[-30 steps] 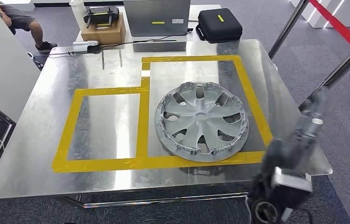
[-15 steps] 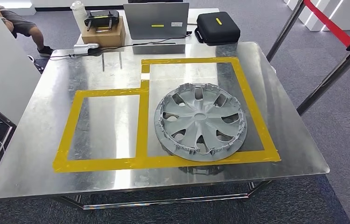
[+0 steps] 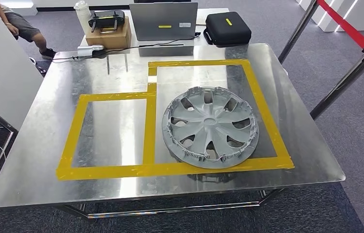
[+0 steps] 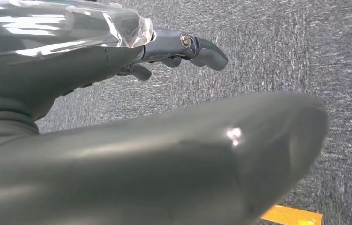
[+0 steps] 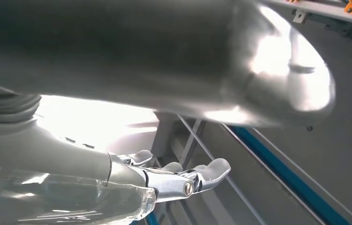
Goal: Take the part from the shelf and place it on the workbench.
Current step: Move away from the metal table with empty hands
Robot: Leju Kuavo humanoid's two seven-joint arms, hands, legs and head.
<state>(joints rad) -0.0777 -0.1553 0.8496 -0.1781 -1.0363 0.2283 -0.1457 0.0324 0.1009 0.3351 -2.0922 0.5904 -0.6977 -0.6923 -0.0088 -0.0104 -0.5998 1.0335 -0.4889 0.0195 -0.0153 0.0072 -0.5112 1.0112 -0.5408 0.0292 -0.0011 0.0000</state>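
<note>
The grey wheel cover (image 3: 210,127) lies flat on the steel workbench (image 3: 34,145), spoked face up, inside the right-hand yellow tape frame (image 3: 262,104) at about 4 o'clock from the table's middle; being round it has no long axis, and its near rim touches or overlaps the front tape strip. The left hand (image 4: 118,93) hangs over grey carpet with its dark fingers (image 4: 202,49) stretched out, holding nothing (the thumb crowds the lens). The right hand (image 5: 155,180) also holds nothing, its fingers loosely extended side by side, the background behind it glare-washed and hard to read.
</note>
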